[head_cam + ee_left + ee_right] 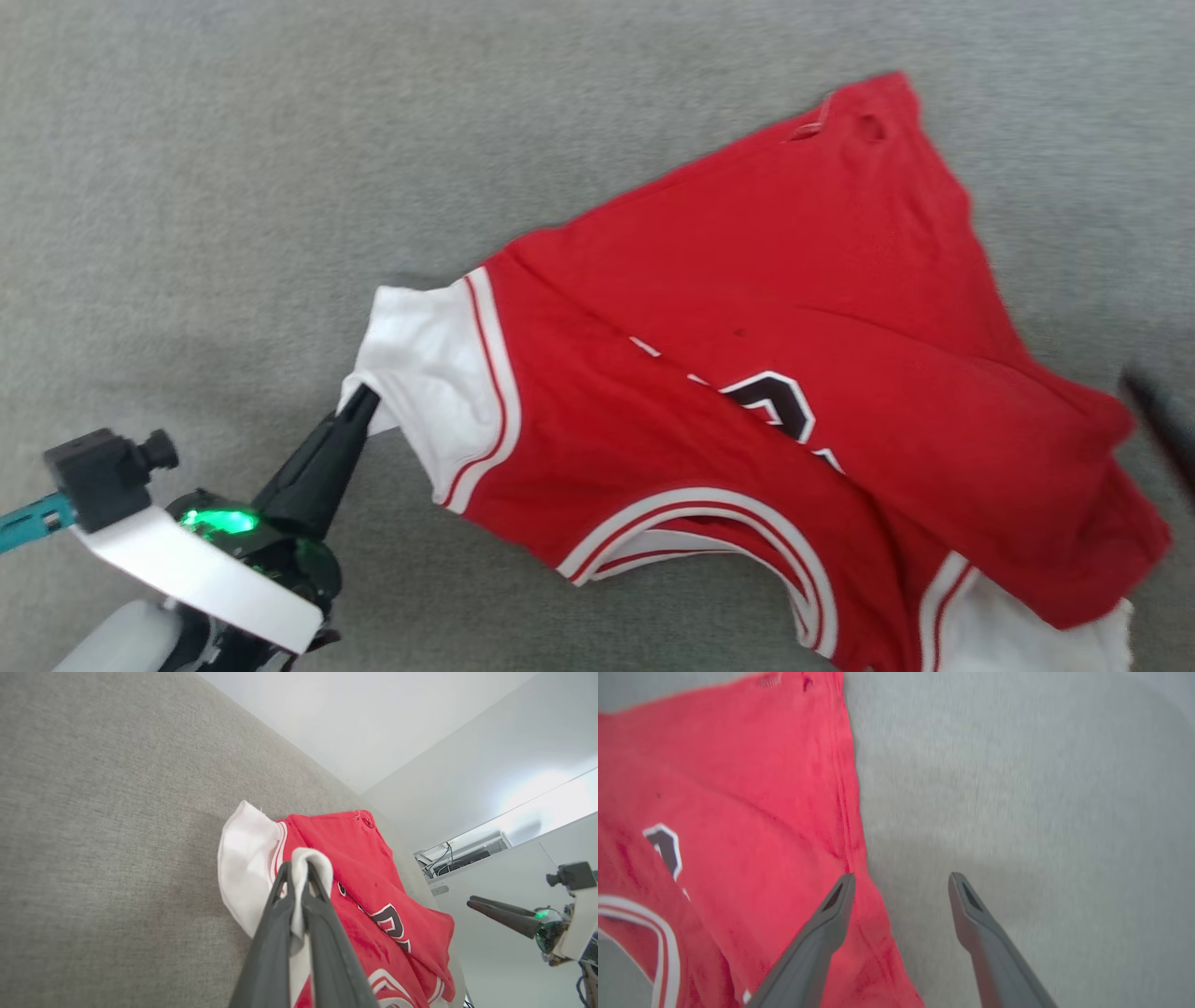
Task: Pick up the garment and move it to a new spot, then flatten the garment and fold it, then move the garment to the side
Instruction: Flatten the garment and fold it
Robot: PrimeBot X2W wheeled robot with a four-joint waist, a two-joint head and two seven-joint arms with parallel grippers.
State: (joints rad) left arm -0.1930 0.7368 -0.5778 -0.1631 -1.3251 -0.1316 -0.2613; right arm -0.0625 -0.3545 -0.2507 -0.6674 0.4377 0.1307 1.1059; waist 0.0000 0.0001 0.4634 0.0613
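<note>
Red garment (747, 280) pinched, left end effector (360, 398)

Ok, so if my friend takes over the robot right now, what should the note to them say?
Left gripper: shut on the white short sleeve of the red jersey-style T-shirt.
Right gripper: open, holding nothing, beside the shirt's red edge.
Shirt: lies rumpled on the grey fabric surface, with a red fold across its black print.
Done: one sleeve gripped. Whether the shirt has been moved to a new spot cannot be told.
Left: flatten it, fold it, move it to the side.
</note>
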